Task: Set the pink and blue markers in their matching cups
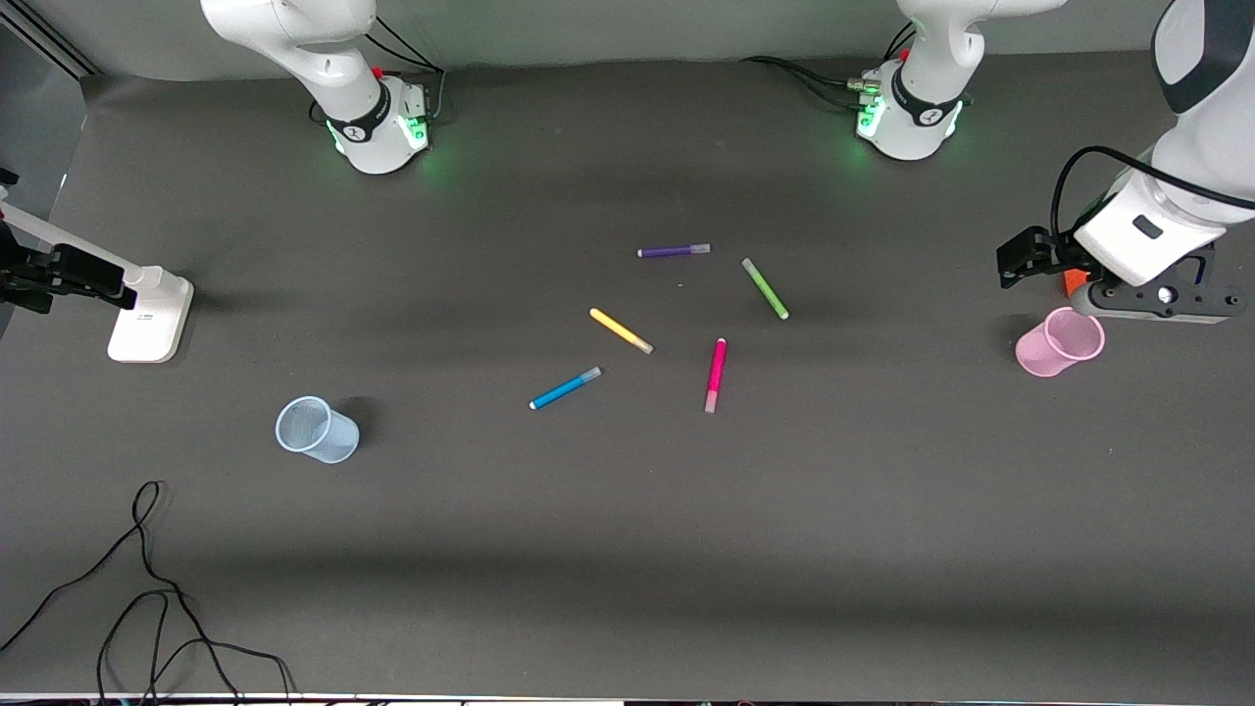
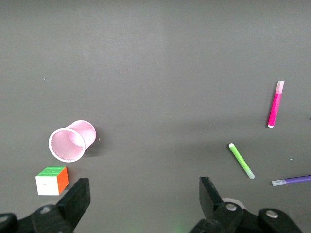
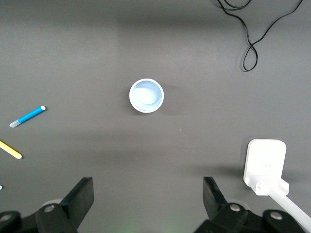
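The pink marker [image 1: 716, 375] and the blue marker [image 1: 566, 388] lie flat on the dark table near its middle, apart from each other. The pink cup [image 1: 1059, 341] stands at the left arm's end. The blue cup [image 1: 316, 429] stands toward the right arm's end. My left gripper [image 1: 1025, 260] hangs open and empty over the table beside the pink cup; its view [image 2: 143, 187] shows the pink cup [image 2: 72, 141] and the pink marker [image 2: 275, 104]. My right gripper [image 3: 146, 187] is open and empty, high over the blue cup [image 3: 146, 95], with the blue marker [image 3: 28, 116] off to one side. It is at the left edge of the front view.
A yellow pen [image 1: 621, 330], a green pen [image 1: 765, 288] and a purple pen [image 1: 674, 251] lie by the markers. A colour cube [image 2: 52, 180] sits beside the pink cup. A white stand [image 1: 149, 316] and a loose black cable [image 1: 147, 588] are at the right arm's end.
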Robot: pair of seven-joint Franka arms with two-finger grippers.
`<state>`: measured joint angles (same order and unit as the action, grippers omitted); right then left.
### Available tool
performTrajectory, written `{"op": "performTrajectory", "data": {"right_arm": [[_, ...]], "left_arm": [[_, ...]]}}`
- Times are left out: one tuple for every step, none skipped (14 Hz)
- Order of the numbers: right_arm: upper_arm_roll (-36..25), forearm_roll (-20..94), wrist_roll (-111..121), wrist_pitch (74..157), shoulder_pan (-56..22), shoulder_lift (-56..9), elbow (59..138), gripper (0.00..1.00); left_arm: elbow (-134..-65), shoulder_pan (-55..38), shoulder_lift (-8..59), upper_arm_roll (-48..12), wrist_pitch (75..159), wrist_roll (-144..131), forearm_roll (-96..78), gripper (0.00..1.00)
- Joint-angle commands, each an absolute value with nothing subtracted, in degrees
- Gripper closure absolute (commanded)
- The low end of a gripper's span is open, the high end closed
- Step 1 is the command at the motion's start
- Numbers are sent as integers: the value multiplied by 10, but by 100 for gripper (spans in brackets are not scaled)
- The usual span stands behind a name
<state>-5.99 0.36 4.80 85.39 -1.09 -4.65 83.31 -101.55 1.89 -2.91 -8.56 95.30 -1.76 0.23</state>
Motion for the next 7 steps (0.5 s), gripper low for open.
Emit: {"op": "performTrajectory", "data": {"right_arm": [[-62, -7, 57, 855, -14, -31, 849, 0], [-62, -7, 57, 855, -14, -32, 849, 0], [-62, -7, 58, 853, -14, -32, 849, 0], [-61, -7, 58, 853, -14, -32, 849, 0], [-61, -7, 57, 852, -14, -32, 849, 0], [-60, -4, 48, 852, -16, -32, 852, 0], [-56, -1, 27, 852, -18, -33, 853, 0]], "left_arm": [[-1015, 21, -32, -92, 950, -11, 6, 0], [-1015, 20, -32, -92, 950, -11, 6, 0], [-1015, 20, -32, -92, 950, -13, 6, 0], [-1015, 20, -32, -92, 950, -13, 6, 0], [-1015, 20, -32, -92, 949, -13, 6, 0], [-1015, 20, -32, -92, 949, -13, 6, 0], [-1015, 20, -32, -92, 949, -14, 6, 0]]}}
